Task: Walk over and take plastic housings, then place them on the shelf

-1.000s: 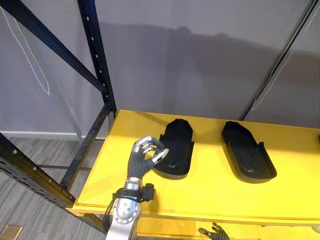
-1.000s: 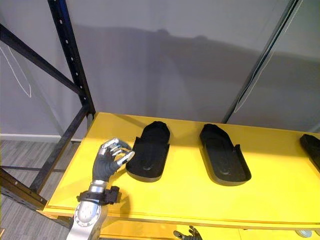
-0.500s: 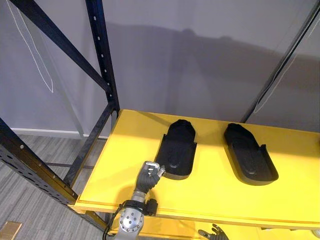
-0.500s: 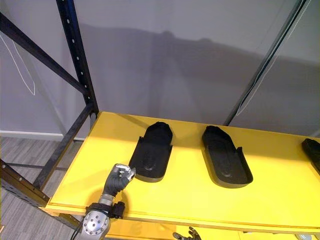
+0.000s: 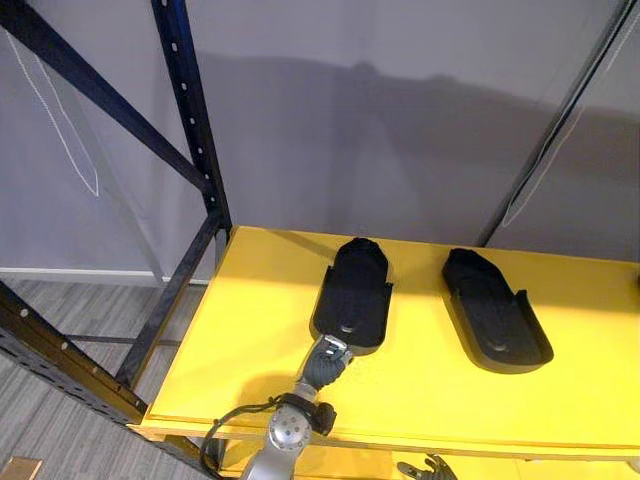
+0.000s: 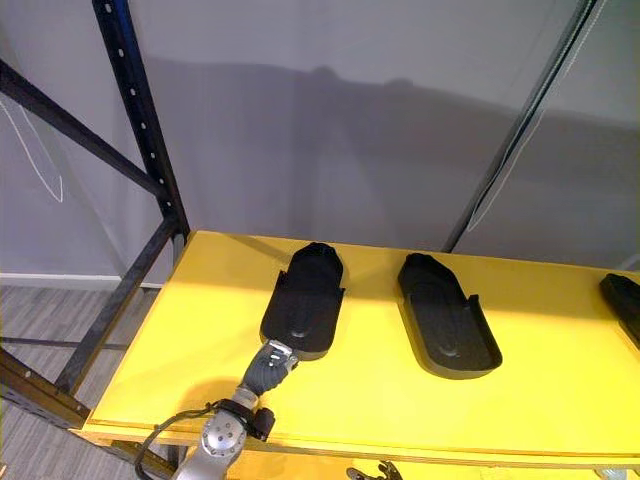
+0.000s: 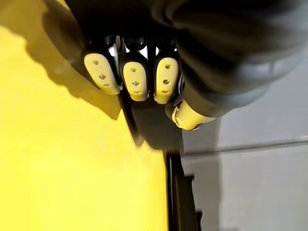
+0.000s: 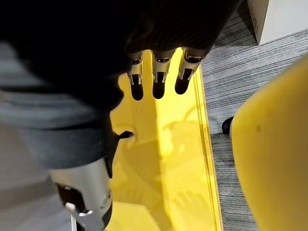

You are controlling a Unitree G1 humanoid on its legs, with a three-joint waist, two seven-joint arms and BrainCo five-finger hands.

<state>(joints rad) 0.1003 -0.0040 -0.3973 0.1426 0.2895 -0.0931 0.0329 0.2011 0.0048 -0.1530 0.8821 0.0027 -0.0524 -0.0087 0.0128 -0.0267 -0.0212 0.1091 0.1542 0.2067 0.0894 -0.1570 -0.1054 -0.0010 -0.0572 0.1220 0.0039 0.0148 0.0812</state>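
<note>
Since a second ago the left hand (image 5: pixel 324 362) has dropped from beside the left housing (image 5: pixel 353 296) to its near end; contact with the edge cannot be confirmed.

Left eye view: two black plastic housings lie flat on the yellow shelf (image 5: pixel 250 310), the right housing (image 5: pixel 497 312) well apart from the first. A dark blue rack post (image 5: pixel 190 140) stands at the shelf's far left corner, clear of the arm. The right hand (image 5: pixel 424 467) hangs below the shelf's front edge.

Right eye view: a third housing (image 6: pixel 622 302) lies at the right edge.

Left wrist view: fingers (image 7: pixel 135 79) curled in, thumb beside them, nothing held; the dark housing lies just beyond.

Right wrist view: fingers (image 8: pixel 159 74) straight and relaxed over a lower yellow board (image 8: pixel 168 163), grey floor (image 8: pixel 240 62) alongside.
</note>
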